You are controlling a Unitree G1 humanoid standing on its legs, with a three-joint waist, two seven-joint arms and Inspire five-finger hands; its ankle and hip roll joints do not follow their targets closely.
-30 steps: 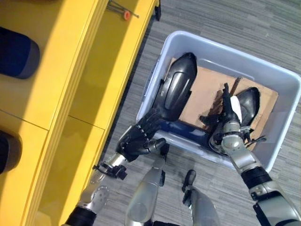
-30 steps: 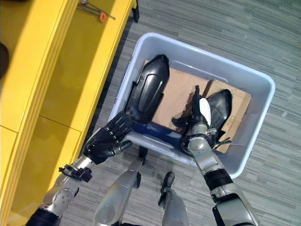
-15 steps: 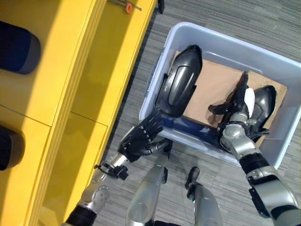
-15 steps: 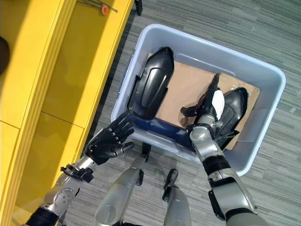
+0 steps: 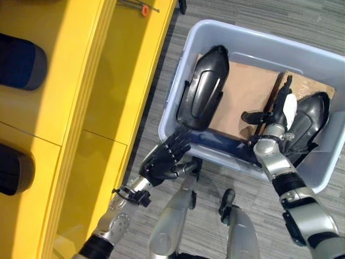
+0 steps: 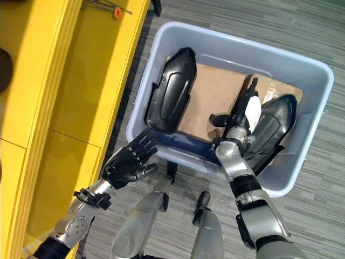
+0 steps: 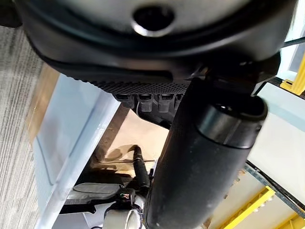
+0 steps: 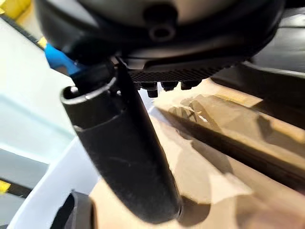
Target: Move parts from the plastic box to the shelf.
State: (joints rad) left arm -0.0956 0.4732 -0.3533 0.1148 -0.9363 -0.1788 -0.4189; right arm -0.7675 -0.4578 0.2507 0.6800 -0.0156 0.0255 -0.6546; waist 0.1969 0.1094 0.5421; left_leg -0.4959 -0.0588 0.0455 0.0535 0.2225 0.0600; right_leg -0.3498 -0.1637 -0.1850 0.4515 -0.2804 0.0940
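**Two black parts lie in the box, both robot hands open**

A long, glossy black moulded plastic part (image 6: 171, 90) lies along the left side of the pale blue-grey plastic box (image 6: 302, 178), one end leaning toward the near wall. A second, pointed black plastic part (image 6: 276, 125) lies at the right side, partly over a flat sheet of brown cardboard (image 6: 213, 100) that lines the bottom.

The right robot hand (image 6: 243, 116) reaches over the near wall into the box, its fingers straight and spread above the cardboard beside the pointed part, gripping nothing. The left robot hand (image 6: 129, 162) hangs outside the box just by its near-left corner, fingers loosely spread, empty.

The yellow shelf (image 5: 102, 91) stands just left of the box on the grey striped carpet floor (image 6: 323, 32). A dark blue rounded object (image 5: 20, 60) lies on it, and a thin metal tool with an orange cap (image 5: 141, 8) lies on its far part.

Since a second ago the right robot hand has moved farther into the box toward the pointed part; the left robot hand stays near the corner.
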